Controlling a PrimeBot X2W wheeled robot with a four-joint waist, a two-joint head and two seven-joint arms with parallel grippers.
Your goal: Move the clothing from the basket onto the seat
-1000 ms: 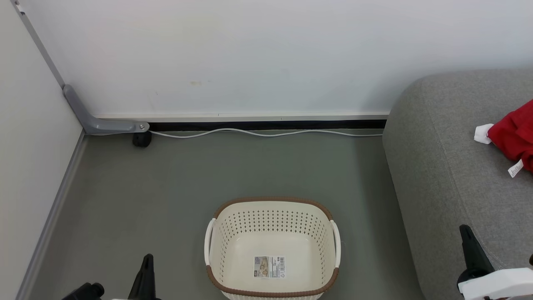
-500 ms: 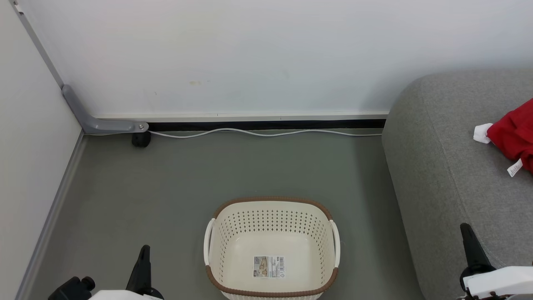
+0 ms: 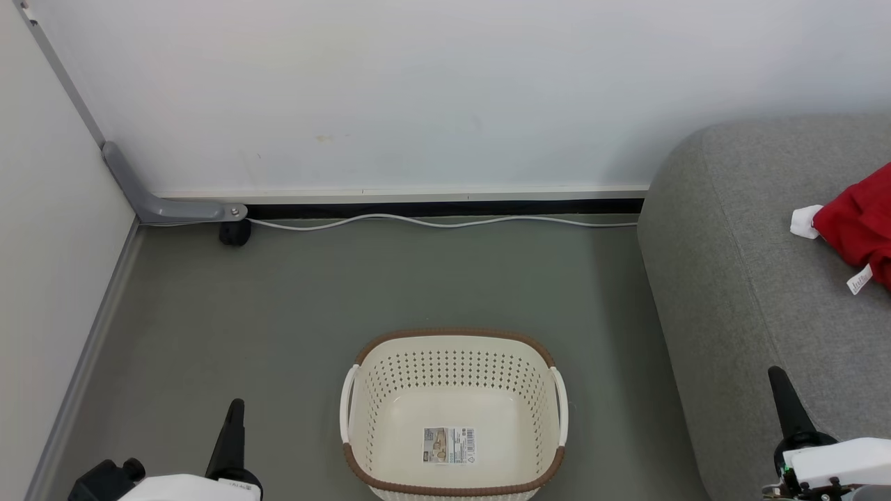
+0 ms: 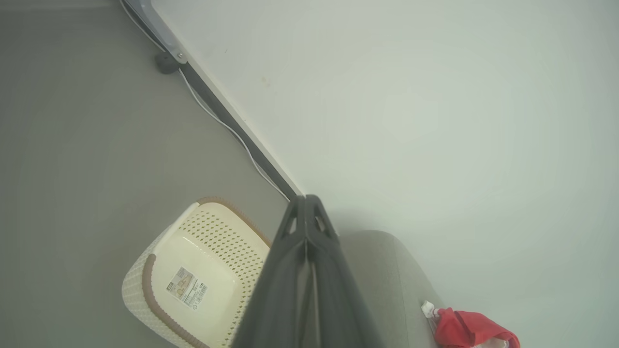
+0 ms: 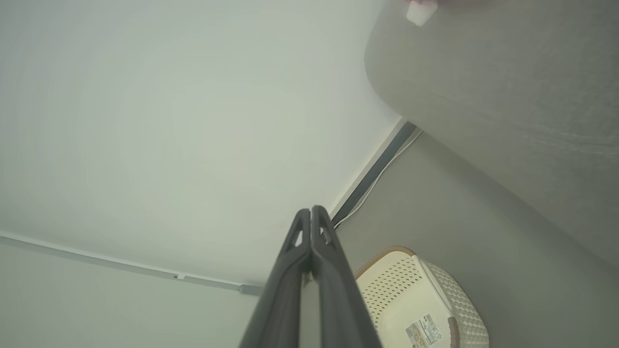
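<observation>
Head view: the basket is seen on the floor, beside the seat, on which the red clothing is laid at that view's right edge. The left gripper and right gripper are held low at either side. Left wrist view: the jaws are pressed together, with nothing gripped. Right wrist view: the jaws are likewise closed tip to tip, and nothing is held.
</observation>
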